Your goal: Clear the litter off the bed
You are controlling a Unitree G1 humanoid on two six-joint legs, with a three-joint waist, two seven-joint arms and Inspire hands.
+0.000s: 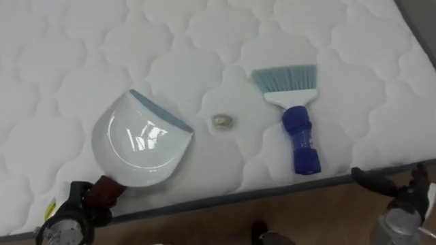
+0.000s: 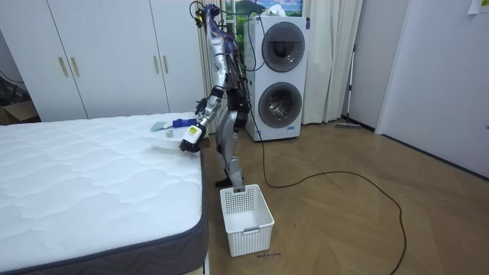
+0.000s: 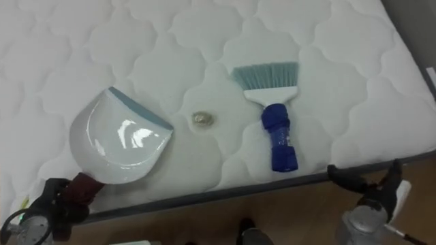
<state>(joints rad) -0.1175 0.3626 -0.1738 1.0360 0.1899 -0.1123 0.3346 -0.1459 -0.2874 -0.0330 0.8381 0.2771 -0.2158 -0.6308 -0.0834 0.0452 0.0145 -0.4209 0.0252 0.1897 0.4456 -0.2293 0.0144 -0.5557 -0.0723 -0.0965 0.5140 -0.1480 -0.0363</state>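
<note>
At the lower left of the frame, the left hand (image 1: 80, 201) has its fingers clamped on the red handle of the dustpan (image 1: 139, 139). The dustpan rests on the bed (image 1: 82, 61) with its blue lip facing the upper right. At the lower right, the right hand (image 1: 390, 187) hovers off the bed edge, fingers apart and empty. Further up, a small scrap (image 1: 223, 121) lies just beside the lip, between the dustpan and the brush (image 1: 298, 129), whose blue handle points toward the lower edge.

We judge the next step to be grasping the brush. Two risks apply:
- The soft quilting may leave a gap under the lip, so the scrap slips beneath.
- A hard stroke may flick the scrap past the dustpan.
</note>
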